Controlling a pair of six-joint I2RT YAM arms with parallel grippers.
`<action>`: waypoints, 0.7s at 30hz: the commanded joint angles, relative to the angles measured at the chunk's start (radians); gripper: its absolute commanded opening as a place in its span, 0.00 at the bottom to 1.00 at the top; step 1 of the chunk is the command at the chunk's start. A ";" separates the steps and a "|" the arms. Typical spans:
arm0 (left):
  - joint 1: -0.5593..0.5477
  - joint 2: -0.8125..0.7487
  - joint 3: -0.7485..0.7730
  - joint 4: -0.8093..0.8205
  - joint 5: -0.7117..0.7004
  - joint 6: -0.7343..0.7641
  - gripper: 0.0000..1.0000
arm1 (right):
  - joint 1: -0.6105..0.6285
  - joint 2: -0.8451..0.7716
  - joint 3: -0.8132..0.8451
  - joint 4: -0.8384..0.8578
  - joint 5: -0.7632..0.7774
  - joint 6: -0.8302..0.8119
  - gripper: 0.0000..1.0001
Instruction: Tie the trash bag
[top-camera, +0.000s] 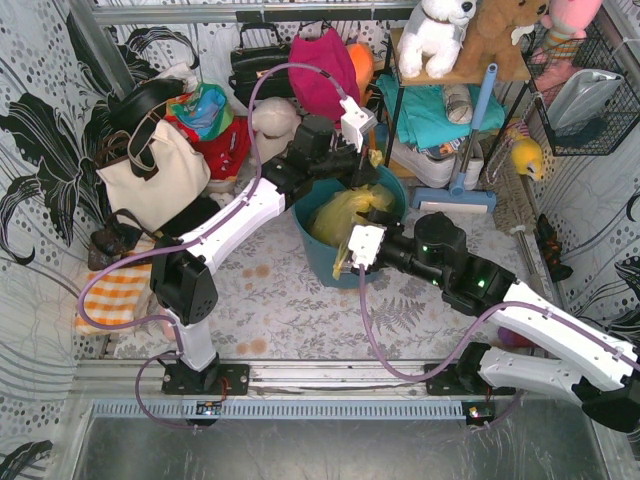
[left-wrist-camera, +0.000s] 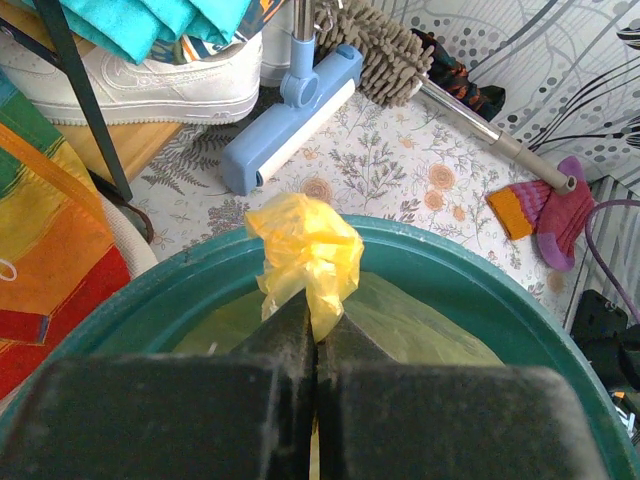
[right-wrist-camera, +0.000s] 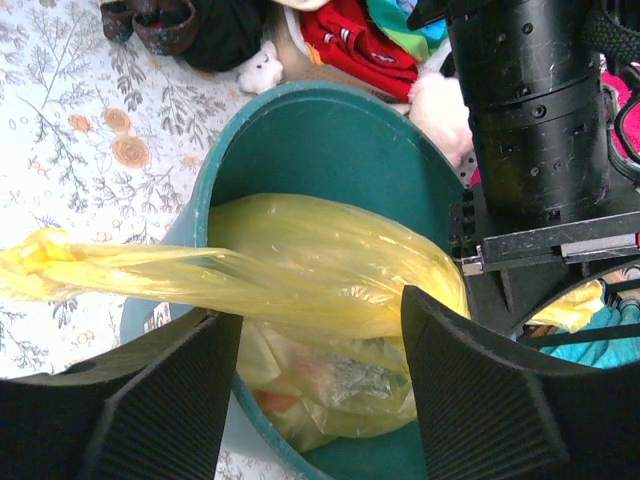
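- My left gripper (left-wrist-camera: 315, 335) is shut tight – its black fingers pinch a crumpled knob of the trash bag (left-wrist-camera: 305, 250), thin crinkly yellow plastic.
- My right gripper (right-wrist-camera: 320, 310) stands wide apart; a stretched glossy strand of the bag crosses the gap, unclamped.
- The bag sits inside the round, smooth teal bin (right-wrist-camera: 330, 130).
- Only the right wrist view shows pale crumpled contents through the film; of the wrist views, only the left shows a blue roller (left-wrist-camera: 290, 115) beyond the bin.

The trash bag (top-camera: 343, 212) is contained in the bin (top-camera: 318, 258) on the table (top-camera: 290, 310); the left gripper (left-wrist-camera: 315, 330) is placed behind it, the right gripper (right-wrist-camera: 320, 310) before it.
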 joint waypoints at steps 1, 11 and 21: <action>0.005 -0.014 0.017 0.037 0.021 0.014 0.00 | -0.020 -0.004 -0.022 0.126 -0.088 0.044 0.62; 0.005 -0.036 -0.006 0.049 0.015 0.013 0.00 | -0.096 -0.022 -0.116 0.316 -0.161 0.210 0.28; 0.007 -0.077 -0.043 0.115 -0.122 0.007 0.00 | -0.144 -0.050 -0.157 0.432 0.004 0.648 0.00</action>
